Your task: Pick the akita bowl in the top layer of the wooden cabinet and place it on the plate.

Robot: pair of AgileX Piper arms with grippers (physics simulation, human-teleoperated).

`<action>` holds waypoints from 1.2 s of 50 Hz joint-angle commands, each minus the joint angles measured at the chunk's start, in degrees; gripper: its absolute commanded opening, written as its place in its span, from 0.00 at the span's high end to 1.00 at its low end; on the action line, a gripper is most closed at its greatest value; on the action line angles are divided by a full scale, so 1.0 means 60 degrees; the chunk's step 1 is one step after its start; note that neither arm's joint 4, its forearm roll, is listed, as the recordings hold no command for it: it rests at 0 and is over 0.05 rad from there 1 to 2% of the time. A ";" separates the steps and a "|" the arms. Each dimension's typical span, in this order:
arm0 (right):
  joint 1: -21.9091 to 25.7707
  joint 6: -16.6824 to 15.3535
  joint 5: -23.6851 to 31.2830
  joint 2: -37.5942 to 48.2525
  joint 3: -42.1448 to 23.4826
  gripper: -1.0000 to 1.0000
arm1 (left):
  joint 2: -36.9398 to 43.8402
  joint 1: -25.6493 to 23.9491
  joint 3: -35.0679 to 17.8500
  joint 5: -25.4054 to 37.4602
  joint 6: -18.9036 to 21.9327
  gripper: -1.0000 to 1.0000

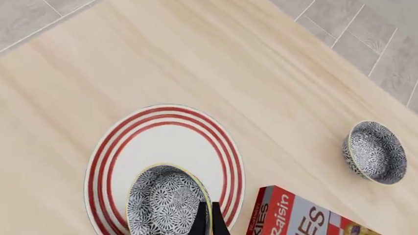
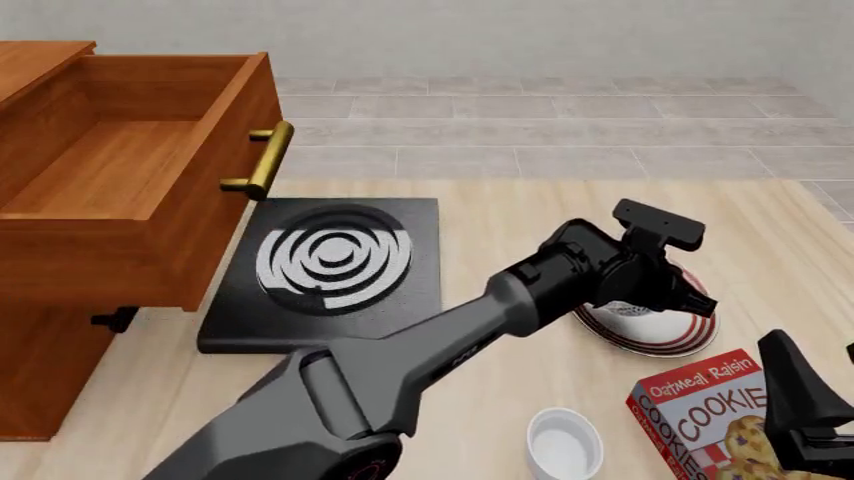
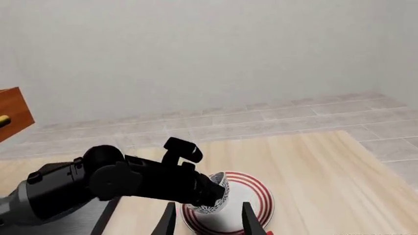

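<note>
On my far left I see the wooden cabinet [image 2: 80, 330] with its top layer [image 2: 134, 170] pulled out and showing a bare floor. Right of the cabinet sits the black stove [image 2: 327, 275] on the desk [image 2: 507, 215]. My left arm reaches past the stove, and its left claw [image 1: 209, 220] is pinched narrow on the rim of the akita bowl [image 1: 163, 200], which is over the plate [image 1: 166, 142], inside the red rings. A white cup [image 2: 563, 445] stands nearer to me than the plate, with a cookie box [image 2: 707, 415] just right of it. My right claw [image 3: 207, 220] hangs wide apart, holding nothing. Beyond the plate in the left wrist view lies a second patterned bowl [image 1: 374, 152].
</note>
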 commanded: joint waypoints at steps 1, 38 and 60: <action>-0.0040 0.0073 -0.0034 0.0000 0.0040 0.00 | 0.0331 -0.0053 -0.0469 0.0072 -0.0090 1.00; -0.0063 0.0056 -0.0018 0.0001 -0.0035 0.00 | 0.0134 0.0009 0.0469 -0.0468 0.0010 0.00; -0.0062 0.0043 -0.0016 0.0000 -0.0046 0.00 | -0.0447 -0.0125 0.1046 -0.0689 -0.0121 0.00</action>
